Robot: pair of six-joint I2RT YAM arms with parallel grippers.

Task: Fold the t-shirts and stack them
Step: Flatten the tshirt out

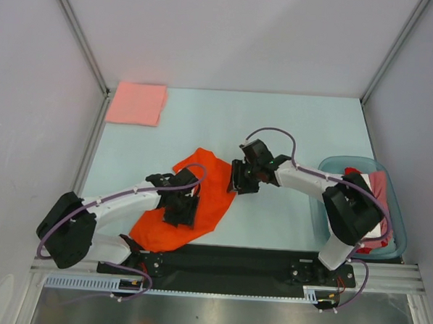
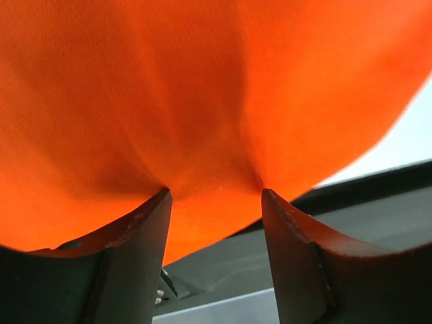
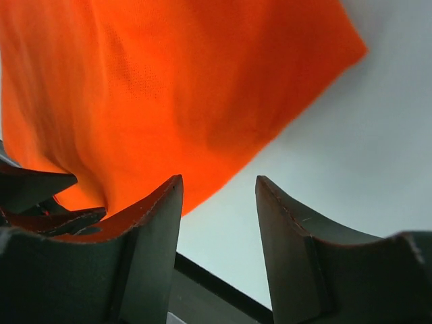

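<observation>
Orange-red t-shirt [image 1: 214, 198] on pale-blue table [image 1: 291, 122]

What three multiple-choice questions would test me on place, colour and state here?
1. Where is the pale pink shirt? A far left corner of the table; B near right corner; C dead centre.
2. What colour is the shirt in the middle? A white; B orange-red; C blue.
3. That middle shirt is: A neatly folded; B loose and rumpled; C rolled up.
Answers: A, it lies by the far left corner; B, vivid orange-red in every view; B, uneven outline with creases.
</observation>
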